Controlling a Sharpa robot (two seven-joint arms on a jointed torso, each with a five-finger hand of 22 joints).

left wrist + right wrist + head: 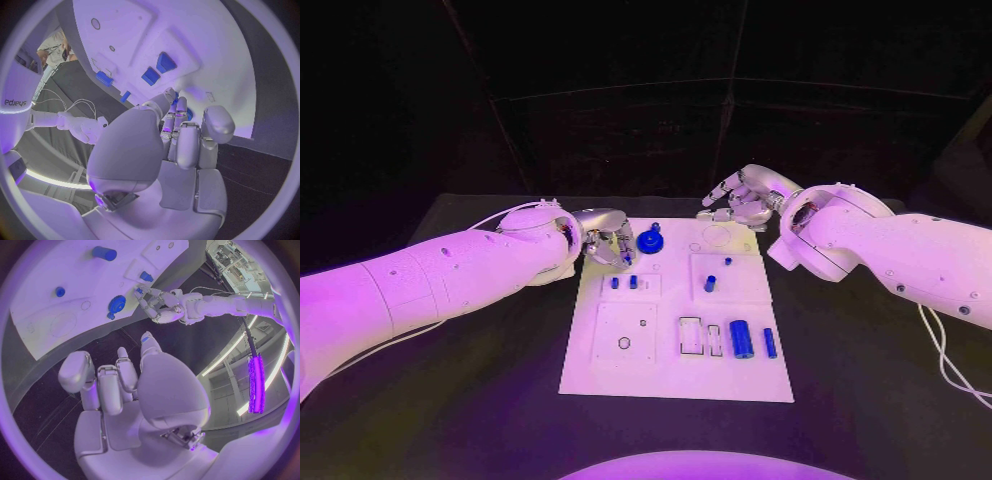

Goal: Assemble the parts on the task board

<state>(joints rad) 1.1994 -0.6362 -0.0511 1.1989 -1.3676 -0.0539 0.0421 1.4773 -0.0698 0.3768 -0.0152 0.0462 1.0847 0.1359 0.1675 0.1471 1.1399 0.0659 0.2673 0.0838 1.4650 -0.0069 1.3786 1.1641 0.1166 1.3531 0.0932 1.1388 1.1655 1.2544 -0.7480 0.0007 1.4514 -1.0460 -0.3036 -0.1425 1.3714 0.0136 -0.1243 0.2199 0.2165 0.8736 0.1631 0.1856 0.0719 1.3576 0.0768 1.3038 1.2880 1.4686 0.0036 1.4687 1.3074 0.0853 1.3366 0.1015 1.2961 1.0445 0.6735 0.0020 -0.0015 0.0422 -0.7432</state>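
Note:
The white task board [625, 375] lies mid-table. My left hand [606, 240] hangs over its far left corner, fingers drawn together and pointing down beside a round blue part [651, 241]. In the left wrist view a speck of blue shows at the fingertips [177, 102]; whether it is a held part I cannot tell. My right hand [740, 195] hovers just past the board's far edge, fingers apart and holding nothing [119, 385]. Small blue pegs [615, 283] [710, 283] stand in the board. A blue cylinder [741, 340] and a blue bar [769, 340] lie near its right side.
The black table [877, 400] surrounds the board with free room at the front and on both sides. White cables [949, 365] trail from my right arm along the table's right part. Empty cut-outs [626, 330] mark the board's left half.

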